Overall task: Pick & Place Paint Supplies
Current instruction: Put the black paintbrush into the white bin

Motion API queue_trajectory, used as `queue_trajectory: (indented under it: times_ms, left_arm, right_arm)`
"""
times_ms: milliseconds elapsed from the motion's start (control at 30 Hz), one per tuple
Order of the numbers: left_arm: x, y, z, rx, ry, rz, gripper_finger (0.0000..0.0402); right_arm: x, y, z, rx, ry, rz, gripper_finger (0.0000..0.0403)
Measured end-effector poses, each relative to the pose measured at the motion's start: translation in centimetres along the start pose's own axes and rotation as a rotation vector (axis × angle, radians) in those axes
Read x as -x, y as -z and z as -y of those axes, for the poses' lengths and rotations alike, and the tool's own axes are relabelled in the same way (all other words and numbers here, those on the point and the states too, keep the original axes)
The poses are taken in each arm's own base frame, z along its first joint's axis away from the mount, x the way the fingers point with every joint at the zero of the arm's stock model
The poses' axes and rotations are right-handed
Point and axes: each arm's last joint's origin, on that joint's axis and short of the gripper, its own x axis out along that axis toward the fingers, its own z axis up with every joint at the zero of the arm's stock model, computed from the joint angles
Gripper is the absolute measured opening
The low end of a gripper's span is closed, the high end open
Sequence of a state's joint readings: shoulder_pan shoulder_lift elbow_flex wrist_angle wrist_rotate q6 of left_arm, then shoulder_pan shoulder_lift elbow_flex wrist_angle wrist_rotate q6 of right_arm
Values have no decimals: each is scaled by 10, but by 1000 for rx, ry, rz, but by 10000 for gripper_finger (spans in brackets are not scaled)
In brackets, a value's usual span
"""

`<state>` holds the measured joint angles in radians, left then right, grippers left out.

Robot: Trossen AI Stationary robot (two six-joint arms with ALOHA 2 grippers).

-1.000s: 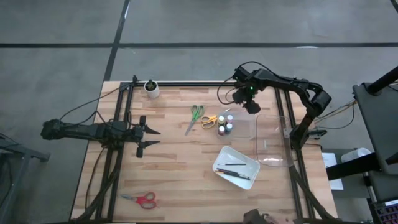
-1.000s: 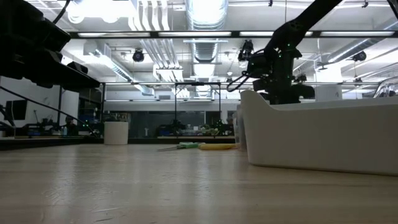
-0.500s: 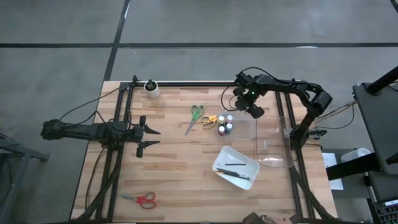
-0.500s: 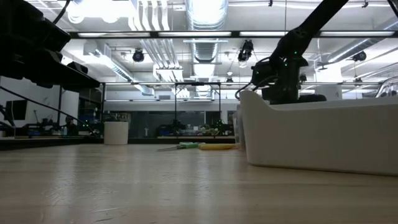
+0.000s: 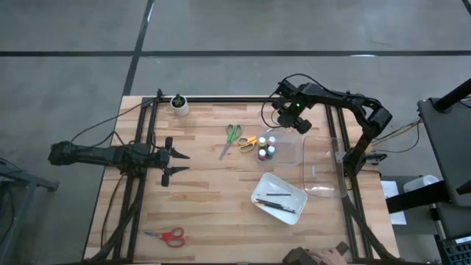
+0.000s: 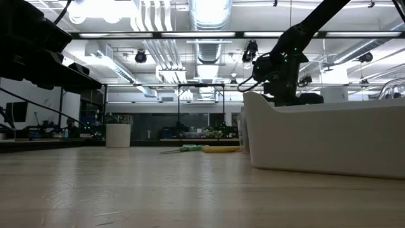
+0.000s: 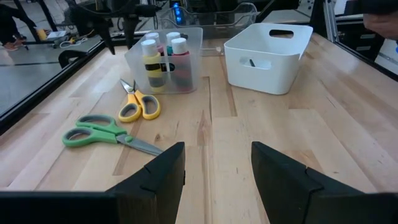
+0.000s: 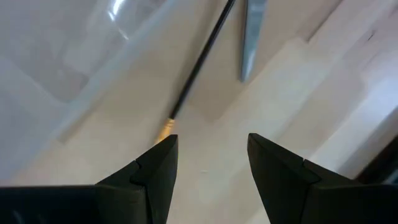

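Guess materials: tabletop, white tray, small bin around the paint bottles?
Tabletop: looks like butcher-block wood, pale jointed strips with grain, matte.
White tray: likely moulded plastic, opaque, smooth, rounded corners with cut-out handle slots.
Small bin: seems clear, slightly frosted plastic; the paint bottles show through its walls.

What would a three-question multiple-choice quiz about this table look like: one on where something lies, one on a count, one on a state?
1. Where do the red scissors lie?
A. beside the paint bottles
B. alone near the table's front left corner
C. in the white tray

2. How many pairs of scissors are on the table?
A. one
B. two
C. three

3. How stands the left gripper?
A. open, holding nothing
B. shut on a brush
C. shut on a bottle

Answers:
1 B: far from everything else.
2 C: green scissors, yellow scissors and the red pair.
3 A: its fingers are apart over bare wood.
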<state>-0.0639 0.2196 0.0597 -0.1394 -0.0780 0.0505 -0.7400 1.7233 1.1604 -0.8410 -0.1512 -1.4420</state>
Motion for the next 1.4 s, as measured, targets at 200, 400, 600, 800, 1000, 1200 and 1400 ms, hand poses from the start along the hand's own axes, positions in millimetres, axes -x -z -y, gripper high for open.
queue_trajectory:
  times_ms: [200,400,600,800,1000,1200,1400]
  left_arm:
    - [0,0,0,0,0,0,187]
    - [0,0,0,0,0,0,187]
    - [0,0,0,0,0,0,187]
    - [0,0,0,0,0,0,187]
    - [0,0,0,0,0,0,187]
    - [0,0,0,0,0,0,187]
    - [0,0,0,0,0,0,187]
  right_arm:
    - [-7,1,-1,72,-27,-2,191]
    - [-32,5,-3,77,-116,-9,191]
    - [-47,8,-3,67,-172,-7,191]
    - [-46,8,-2,40,-158,-13,191]
    - [-51,9,-3,32,-138,-5,191]
    - [-53,11,-3,31,-121,-26,191]
    - [-54,11,-4,-24,-123,-40,191]
